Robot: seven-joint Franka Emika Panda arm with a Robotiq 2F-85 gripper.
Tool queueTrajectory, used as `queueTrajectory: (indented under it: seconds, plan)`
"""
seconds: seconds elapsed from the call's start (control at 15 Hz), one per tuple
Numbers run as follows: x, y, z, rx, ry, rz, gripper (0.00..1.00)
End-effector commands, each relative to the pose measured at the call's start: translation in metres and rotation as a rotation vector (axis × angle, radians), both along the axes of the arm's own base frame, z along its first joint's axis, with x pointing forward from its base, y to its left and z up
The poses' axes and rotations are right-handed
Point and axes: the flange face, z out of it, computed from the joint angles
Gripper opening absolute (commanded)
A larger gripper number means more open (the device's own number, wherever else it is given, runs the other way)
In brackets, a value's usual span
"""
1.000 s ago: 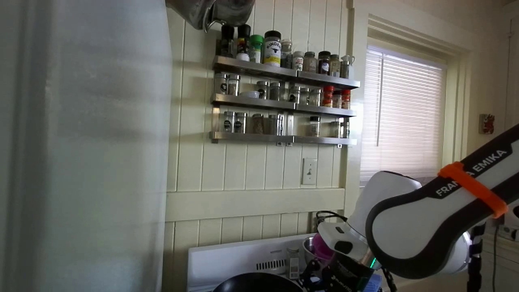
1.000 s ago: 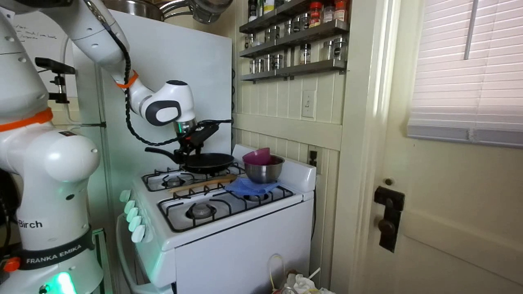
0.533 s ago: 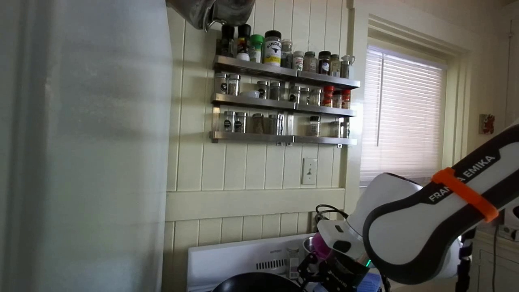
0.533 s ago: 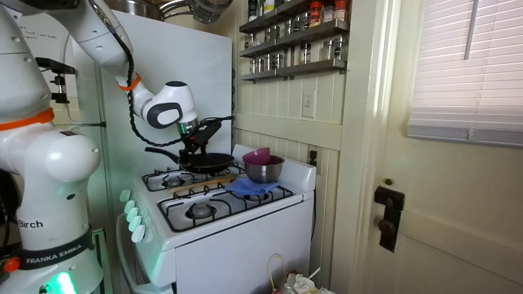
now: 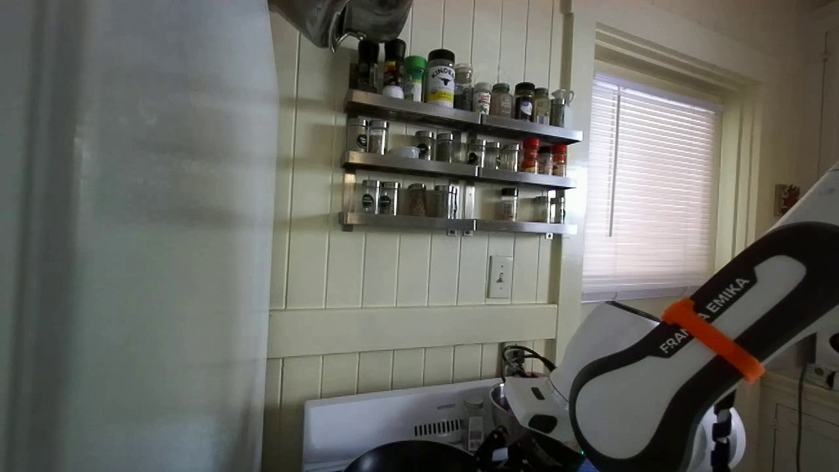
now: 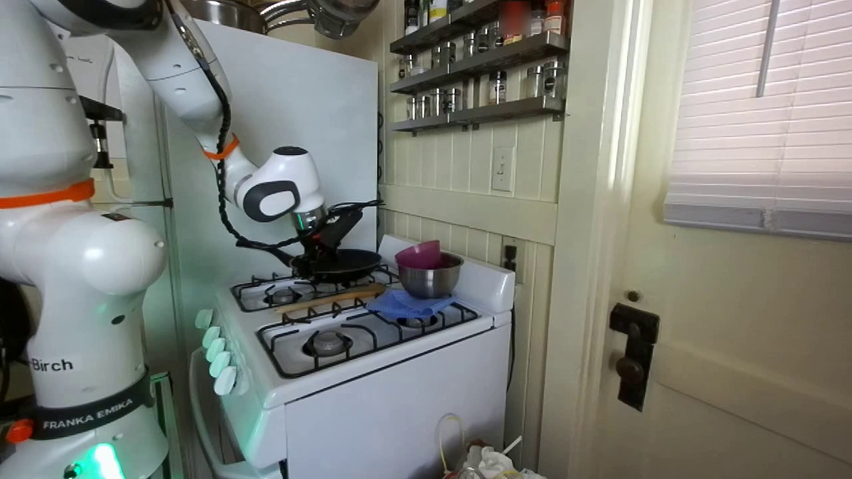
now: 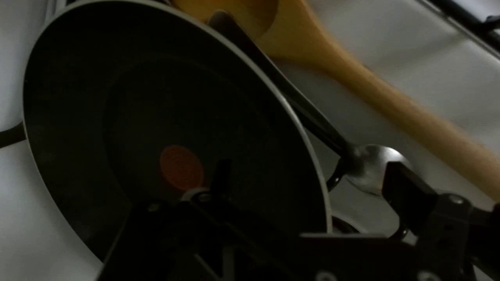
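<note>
My gripper (image 7: 308, 166) is open in the wrist view, with its fingers far apart. One dark finger is over the inside of a black frying pan (image 7: 136, 97), and the other is outside it. The pan's pale rim runs between them. Contact with the pan cannot be told. The pan has a red centre spot and also shows in both exterior views (image 5: 413, 455) (image 6: 353, 264), on the stove's rear burner. The gripper (image 6: 309, 265) is low at the pan's near side, by its handle. A wooden spoon (image 7: 371, 86) and a shiny rounded metal piece (image 7: 375, 164) lie beside the pan.
On the white stove (image 6: 399, 392) are a steel bowl (image 6: 429, 283) holding a magenta bowl (image 6: 419, 255), and a blue cloth (image 6: 409, 304) under it. A refrigerator (image 6: 299, 106) stands behind the arm. Spice shelves (image 5: 419, 223) hang on the wall above.
The arm has moved lower and forward, bringing the gripper down at the pan's near side. The pan, bowls, cloth and wooden spoon have not visibly moved.
</note>
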Motion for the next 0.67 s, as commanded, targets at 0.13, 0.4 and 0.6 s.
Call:
queueTrajectory:
  seconds: [0.13,0.4,0.6]
  plan:
    - [0.012,0.011,-0.012,-0.006,0.002,0.021,0.76]
    - [0.018,0.013,-0.016,-0.006,0.008,0.019,0.43]
    - [0.021,0.012,-0.018,-0.008,0.01,0.018,0.21]
